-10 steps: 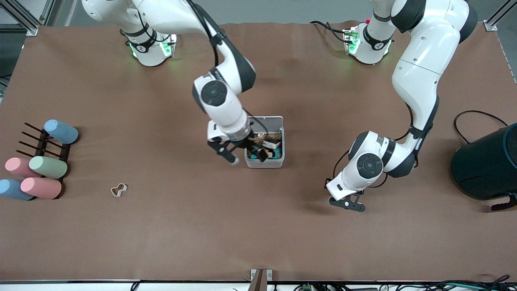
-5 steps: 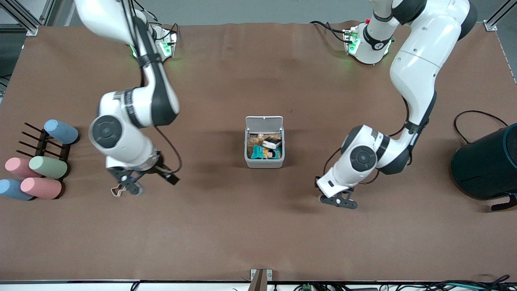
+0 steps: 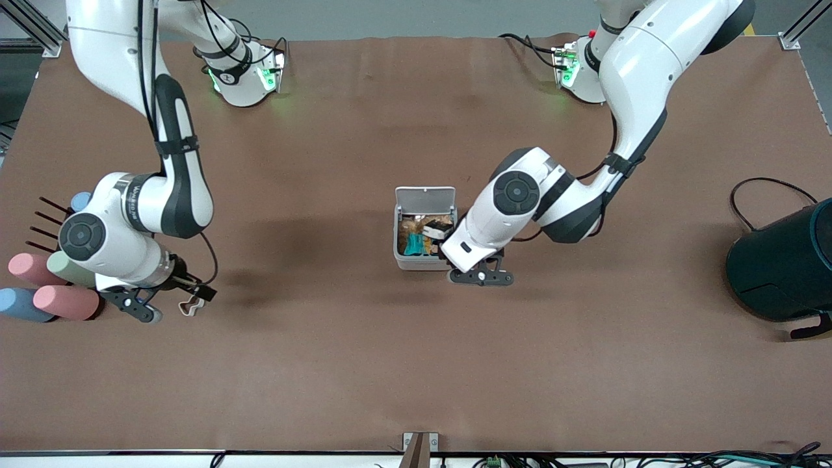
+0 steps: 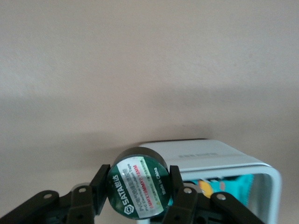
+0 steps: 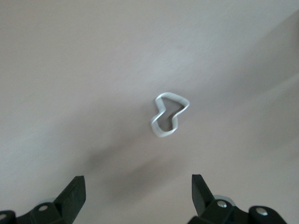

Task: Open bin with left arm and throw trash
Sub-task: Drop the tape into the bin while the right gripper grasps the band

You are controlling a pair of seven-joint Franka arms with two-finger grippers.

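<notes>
So the bin [image 3: 425, 260] sits mid-bench with its lid [image 3: 426, 195] flipped up and mixed scraps inside. Left pincer [image 3: 480, 277] hangs just at the bin's corner toward the left arm's end, clamped on a dark round tape roll [image 4: 138, 183] with a pale label. White wavy loop [image 3: 192, 305] lies flat on the bench [image 3: 416, 364] toward the right arm's end, near the pastel cylinders [image 3: 65, 301]. Right pincer [image 3: 172, 296] hovers over the loop, jaws spread wide, nothing in them.
</notes>
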